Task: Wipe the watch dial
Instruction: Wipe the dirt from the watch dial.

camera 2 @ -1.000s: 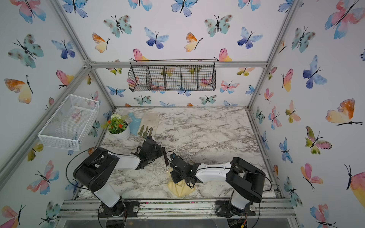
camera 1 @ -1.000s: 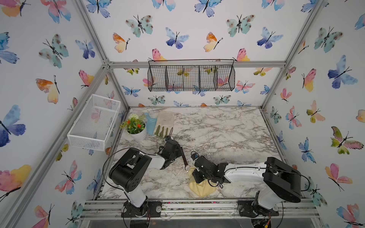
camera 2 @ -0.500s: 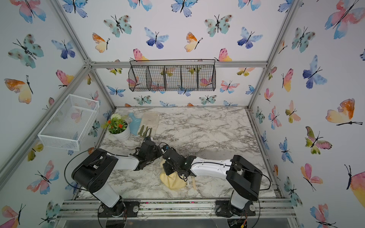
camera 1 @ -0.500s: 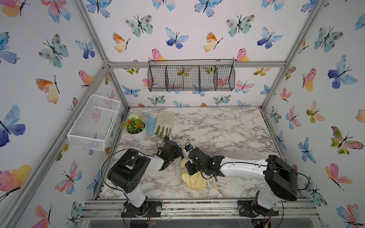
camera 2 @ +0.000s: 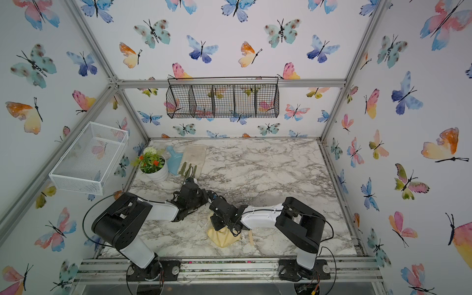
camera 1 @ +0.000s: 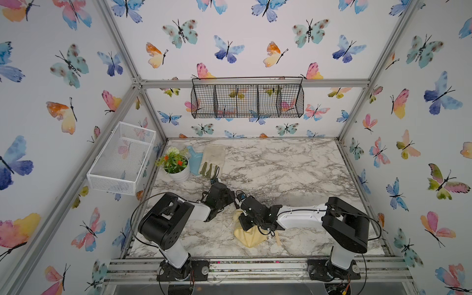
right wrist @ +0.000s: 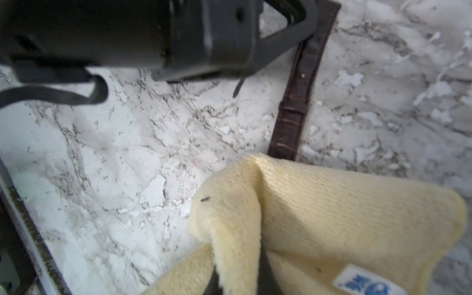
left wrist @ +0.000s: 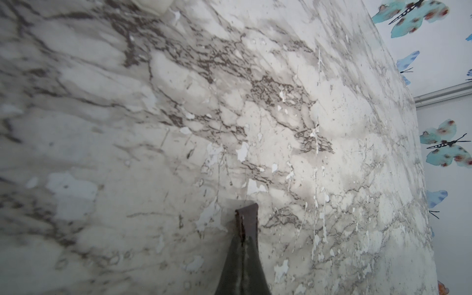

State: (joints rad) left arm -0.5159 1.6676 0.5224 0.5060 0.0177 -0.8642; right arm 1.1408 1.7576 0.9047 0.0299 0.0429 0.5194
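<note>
A: What do the containers hold?

B: The black wire basket with four compartments (camera 1: 247, 101) hangs on the back wall, and wallpaper butterflies show through its mesh. The white fine-mesh rectangular basket (camera 1: 120, 158) sits on the left wall. The round white pot (camera 1: 181, 176) at the table's far-left corner holds green leaves with orange and white flowers (camera 1: 173, 161).

A: And beside the pot?

B: A smooth pale blue scoop (camera 1: 195, 162), then beige fabric gloves with olive fingers (camera 1: 213, 159). Both lie flat on the grey-veined marble-patterned tabletop (camera 1: 281, 166), whose surface is chipped in white flecks.

A: Where is the watch?

B: Its dark brown, grain-embossed leather watch strap (right wrist: 296, 109) lies flat near the table's front, between the grippers. One end runs under the yellow fleecy cloth (right wrist: 332, 217). The dial I cannot see.

A: The grippers?

B: The left gripper (left wrist: 244, 245) is clamped tight on the strap's other end. The right gripper (camera 1: 249, 222) is pinched onto a fold of the cloth, which drapes soft and ribbed, with a white label printed in blue (right wrist: 367, 281) near its edge. A thin pale wooden stick (camera 1: 278, 237) lies just beside the cloth.
</note>
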